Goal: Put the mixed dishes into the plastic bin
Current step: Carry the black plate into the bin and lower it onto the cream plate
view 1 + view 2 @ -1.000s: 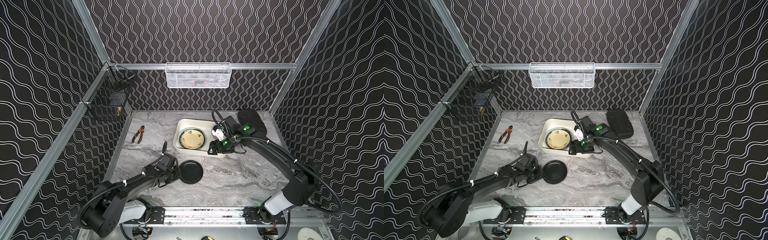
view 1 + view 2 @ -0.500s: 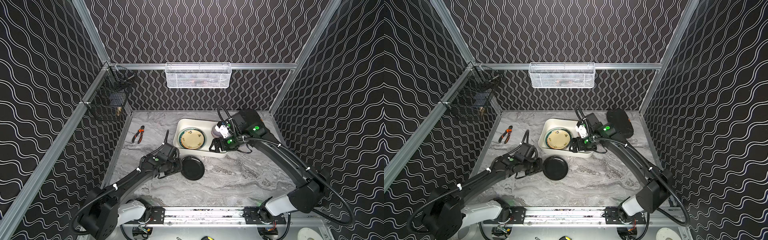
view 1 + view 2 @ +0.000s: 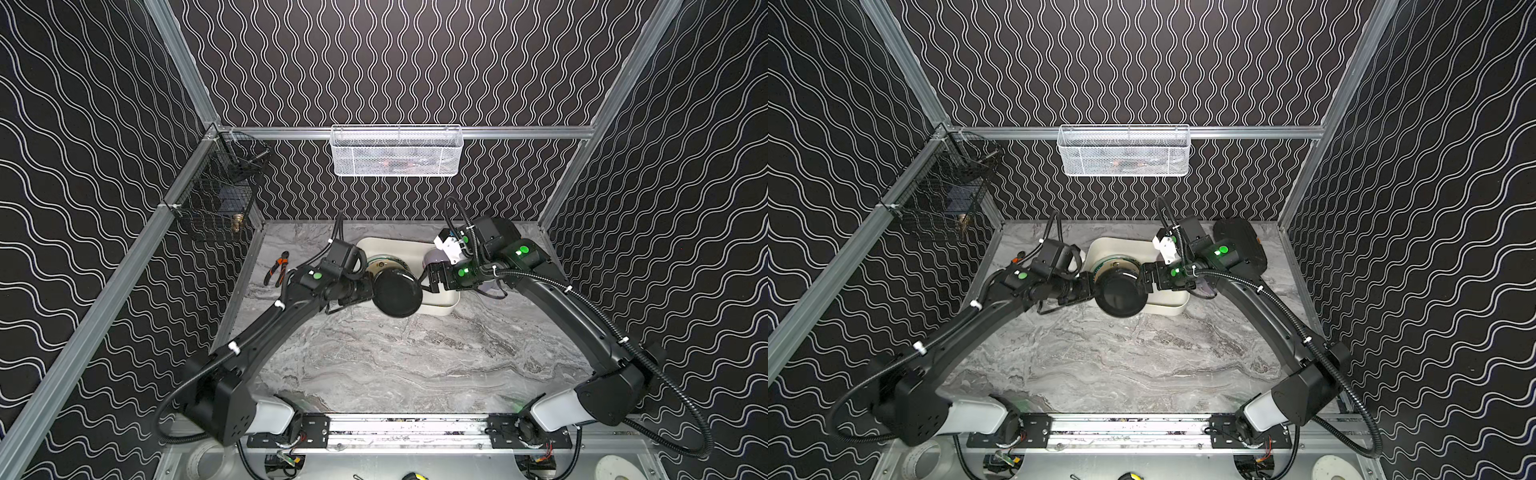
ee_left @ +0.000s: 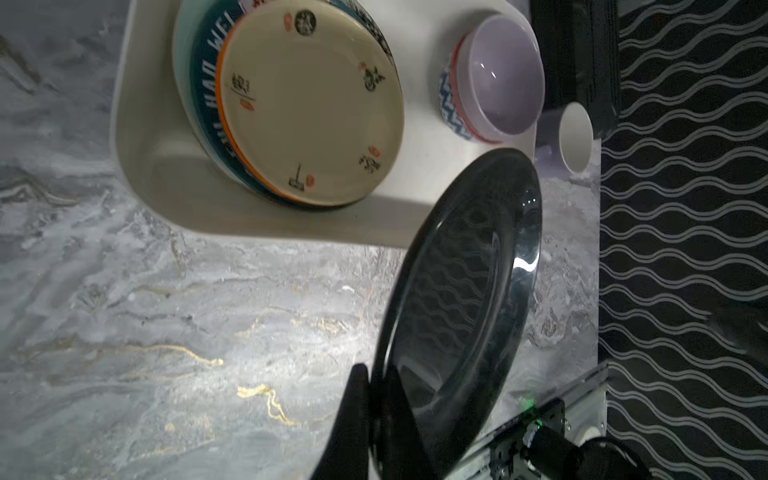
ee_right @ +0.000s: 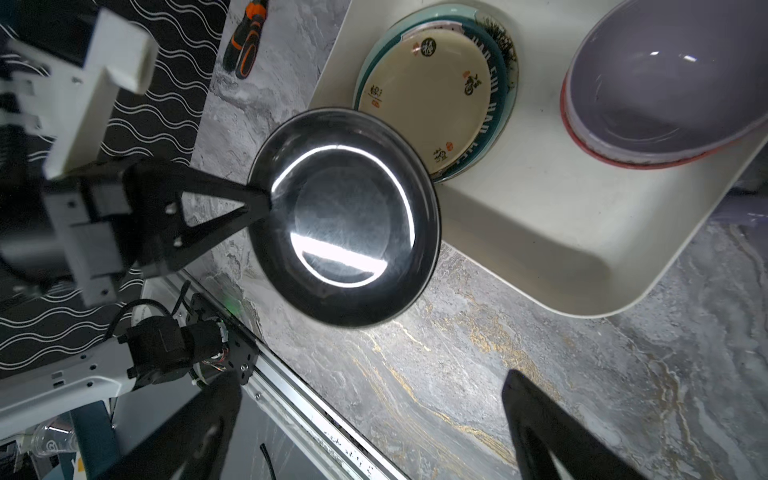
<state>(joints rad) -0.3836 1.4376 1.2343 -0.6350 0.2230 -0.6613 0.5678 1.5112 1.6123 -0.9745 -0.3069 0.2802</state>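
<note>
In both top views the glossy black round plate (image 3: 398, 293) (image 3: 1120, 293) and the two wrists cover most of the cream-white shallow plastic bin (image 3: 440, 309) (image 3: 1167, 309). Only its far wall, near right corner and part of the floor show there. Of the stack of plates inside, only the top cream plate with dark characters (image 4: 311, 104) (image 5: 428, 95) shows fully. Those beneath are bare rims: teal lettered, orange and mint, with the lettering cut off. The lavender bowl (image 4: 503, 79) (image 5: 665, 75) sits nested in another bowl, of which just a red rim and a blue zigzag side appear. The right gripper (image 3: 428, 282) (image 5: 372, 380) has its fingers cut by the frame edge in its own wrist view.

The left gripper (image 3: 372, 291) (image 4: 374, 374) is clamped on the black plate's rim. The plate juts out beyond its fingertips, raised over the bin's near wall, with the stack just past it. The right gripper's jaws stand wide apart and empty, right at the plate's opposite edge. Whether they touch it cannot be told. The nested bowls lie in the bin just ahead of that gripper.
</note>
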